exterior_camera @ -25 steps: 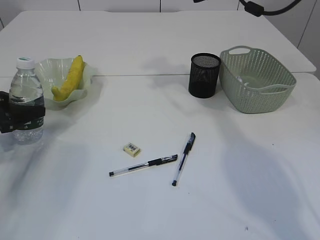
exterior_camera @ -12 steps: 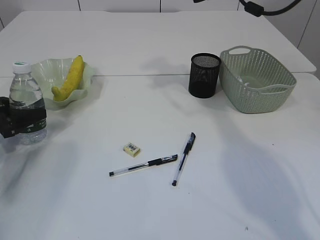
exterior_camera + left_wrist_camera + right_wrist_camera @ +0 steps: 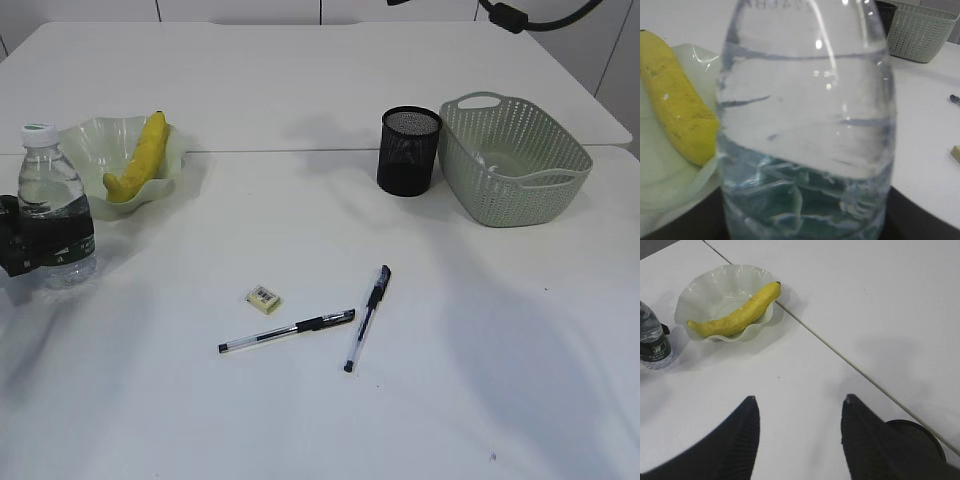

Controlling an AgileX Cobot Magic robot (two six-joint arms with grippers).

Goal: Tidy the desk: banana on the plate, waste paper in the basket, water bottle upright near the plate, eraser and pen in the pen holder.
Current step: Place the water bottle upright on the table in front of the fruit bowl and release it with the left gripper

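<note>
Exterior view: clear plastic water bottle (image 3: 55, 215) upright beside wavy pale-green plate (image 3: 85, 140), clasped by left hand (image 3: 12, 248). Left wrist view: bottle filling frame, yellow banana (image 3: 675, 107) on plate. Right wrist view: right hand (image 3: 799, 415) spread, empty above white bench (image 3: 880, 305).

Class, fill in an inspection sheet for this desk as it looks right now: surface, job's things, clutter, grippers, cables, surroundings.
Surface: white table, bare in front.
Job's things: banana lies on the plate; water bottle upright beside the plate; eraser and two pens loose on the table; pen holder next to the basket.
Clutter: nothing seen.
Grippers: left gripper shut on the water bottle; right gripper open, empty, above the table.
Cables: black cable at top right.
Surroundings: white wall panels behind.
</note>
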